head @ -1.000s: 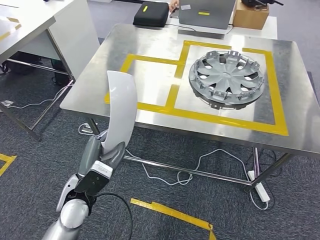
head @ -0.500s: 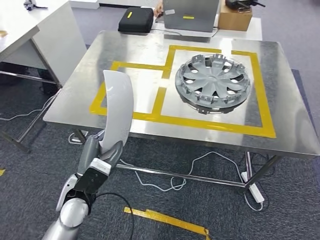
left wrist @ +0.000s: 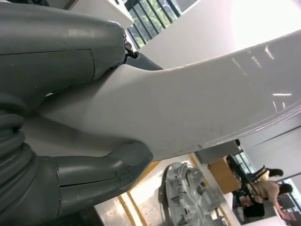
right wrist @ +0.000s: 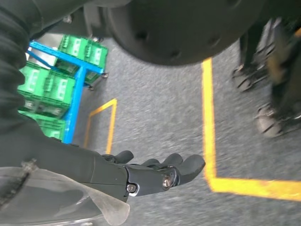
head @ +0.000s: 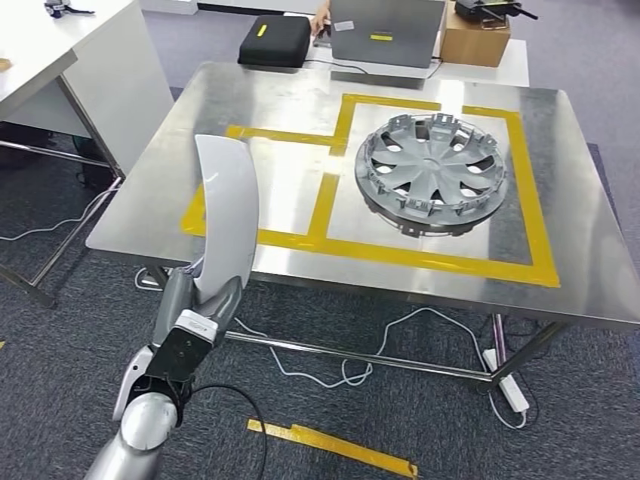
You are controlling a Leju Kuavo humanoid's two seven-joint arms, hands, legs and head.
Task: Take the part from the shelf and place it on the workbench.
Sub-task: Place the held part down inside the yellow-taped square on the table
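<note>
My left hand grips the lower end of a long curved white part, holding it upright in front of the steel workbench's near left edge. Up close in the left wrist view, the thumb and fingers clamp the white part. The part's upper end overlaps the yellow-taped square on the bench. A grey wheel cover lies in the taped area to the right. My right hand hangs over the carpet, fingers loosely extended and holding nothing.
A black case, a grey laptop and a cardboard box sit beyond the bench's far edge, with a person's hand there. A white table stands left. Cables and a power strip lie under the bench. Green crates appear in the right wrist view.
The camera has shifted, so the bench sits lower and more central. The left hand still holds the white part, now slightly further left in view.
</note>
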